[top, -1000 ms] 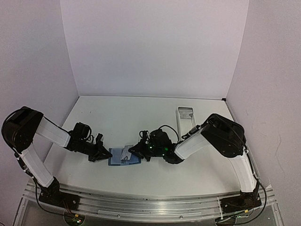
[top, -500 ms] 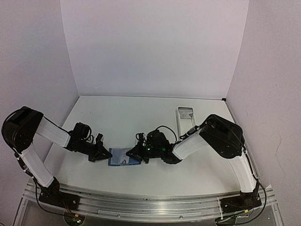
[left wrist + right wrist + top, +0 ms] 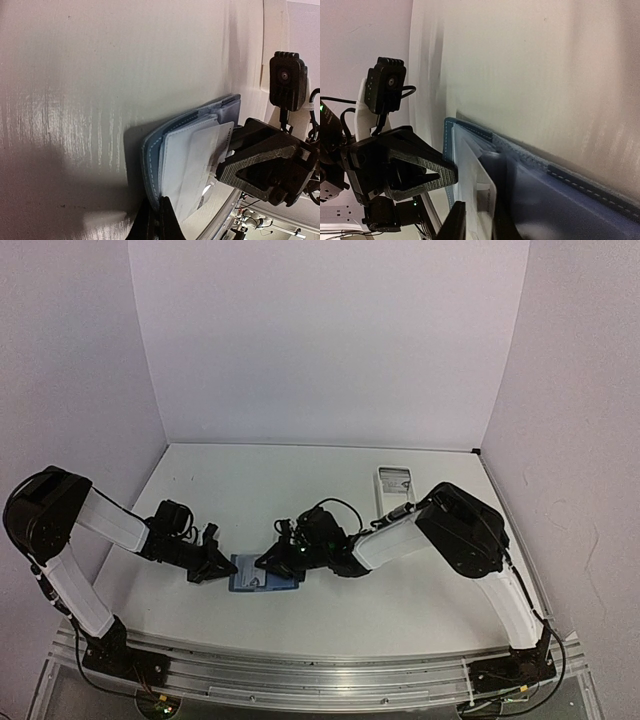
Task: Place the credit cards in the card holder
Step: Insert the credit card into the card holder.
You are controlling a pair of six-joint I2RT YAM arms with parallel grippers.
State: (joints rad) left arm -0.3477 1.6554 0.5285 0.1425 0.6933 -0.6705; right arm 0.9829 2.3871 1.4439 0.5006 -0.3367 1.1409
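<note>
Fingers (image 3: 456, 222) of the right gripper (image 3: 477, 210) are opening at the credit card (image 3: 207, 150), which sits partway in the open card holder (image 3: 172, 150). Its opposite edge is clamped by the left gripper (image 3: 156, 220). Holder lies flat on the table (image 3: 75, 75), between both grippers.

Table (image 3: 75, 100): pale, glossy, with the card holder lying on it.
Card holder (image 3: 151, 155): blue wallet, open, paler blue pockets showing.
Left gripper (image 3: 156, 212): dark fingers pinched on the holder's left edge.
Credit card (image 3: 200, 165): pale, partly tucked in a pocket, right end sticking out.
Right gripper (image 3: 227, 152): black, reaching in from the right, fingers opening at the card's exposed end.
Wrist camera (image 3: 286, 80): small black box on the right gripper.
</note>
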